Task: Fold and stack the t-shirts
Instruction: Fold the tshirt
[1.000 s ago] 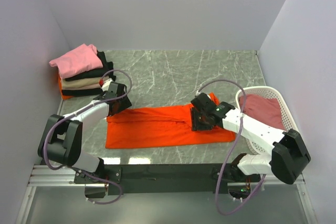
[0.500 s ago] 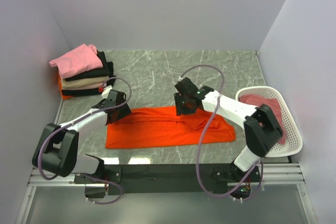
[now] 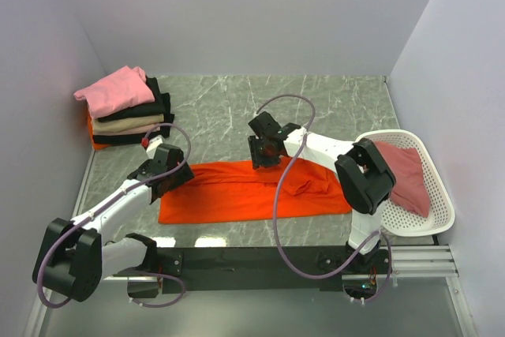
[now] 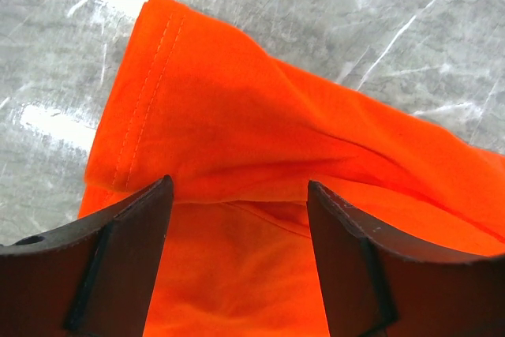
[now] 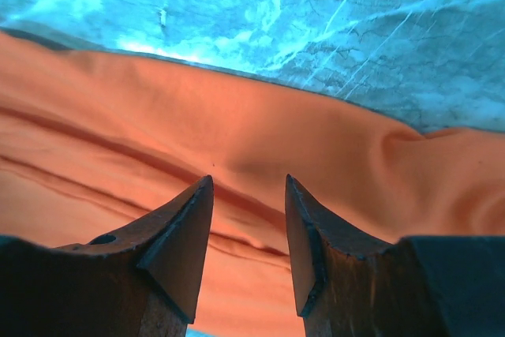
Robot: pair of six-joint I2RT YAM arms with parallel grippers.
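The orange shirt (image 3: 237, 195) lies stretched out as a long band on the marble table (image 3: 316, 108), with one gripper at each part of it. The left gripper (image 3: 172, 177) is over the band's left end. In its wrist view its fingers (image 4: 118, 266) are spread wide, one on either side of a raised fold of the cloth. The stitched hem of the shirt's corner runs just beyond the left fingertip, and bare table lies past that. Nothing is pinched.

The right gripper (image 3: 264, 160) is at the far edge of the band, about halfway along it. Its fingers (image 5: 181, 242) stand partly apart, closer together than the left pair. Orange cloth shows below and between them, and the shirt's edge and the table lie just ahead of the tips. I see no cloth caught between them. To the right of this gripper the shirt is bunched into a rumpled hump.

A stack of folded shirts (image 3: 130, 120) sits well beyond the left gripper in the far left corner, with a pink shirt (image 3: 114, 88) on top. Far to the right of the right gripper, a white basket (image 3: 418, 225) holds a rose-red shirt (image 3: 404, 175).
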